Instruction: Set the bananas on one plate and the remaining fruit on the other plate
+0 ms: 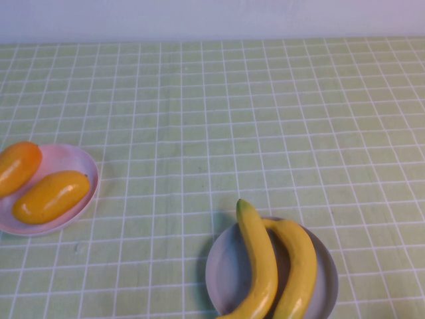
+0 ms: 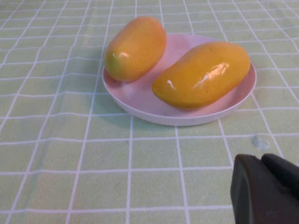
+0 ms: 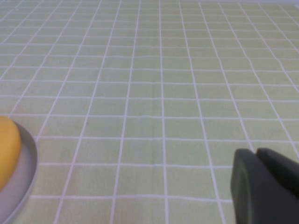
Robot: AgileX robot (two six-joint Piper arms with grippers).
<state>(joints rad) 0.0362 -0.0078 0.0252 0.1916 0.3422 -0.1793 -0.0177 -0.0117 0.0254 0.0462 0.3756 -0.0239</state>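
Note:
Two yellow bananas (image 1: 262, 262) (image 1: 300, 269) lie side by side on the grey-blue plate (image 1: 222, 272) at the front of the table. Two mango-like fruits, one yellow-orange (image 1: 51, 197) and one orange-red (image 1: 18, 166), lie on the pale pink plate (image 1: 66, 158) at the left. They also show in the left wrist view: the yellow-orange fruit (image 2: 202, 74), the orange-red fruit (image 2: 135, 48), the pink plate (image 2: 140, 100). My left gripper (image 2: 261, 186) is shut and empty, short of the pink plate. My right gripper (image 3: 259, 184) is shut and empty, beside the grey-blue plate (image 3: 23, 175), where a banana end (image 3: 7, 149) shows.
A green checked cloth (image 1: 265, 119) covers the whole table, with a pale wall (image 1: 212, 16) along its far edge. Neither arm shows in the high view.

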